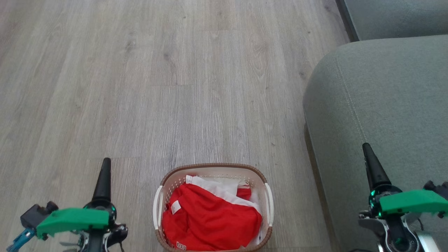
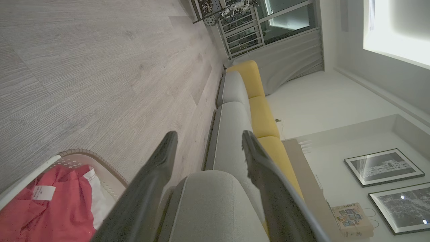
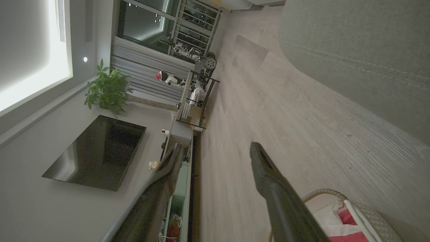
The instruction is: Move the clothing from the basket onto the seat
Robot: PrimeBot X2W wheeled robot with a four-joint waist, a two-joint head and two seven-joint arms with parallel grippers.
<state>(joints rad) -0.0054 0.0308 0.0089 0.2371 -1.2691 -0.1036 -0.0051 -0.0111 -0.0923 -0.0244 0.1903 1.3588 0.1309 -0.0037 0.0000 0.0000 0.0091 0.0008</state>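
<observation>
Basket (image 1: 214, 166) with red clothing (image 1: 210, 220) inside

Pale grey wood-look planks make up the floor (image 1: 175, 87), which runs to a grey curtain (image 2: 289, 57) at the far end, with dark glass (image 3: 144, 23) beside it. A bright panel (image 2: 396, 27) glows in the ceiling. Two framed black-and-white pictures (image 2: 383, 166) hang on the white wall (image 2: 336, 101), with a printed bag (image 2: 351, 218) near them. Yellow back cushions (image 2: 262, 114) line that wall. Opposite are a dark screen (image 3: 97, 153), a leafy plant (image 3: 107, 89) and a metal rack (image 3: 196, 97).
</observation>
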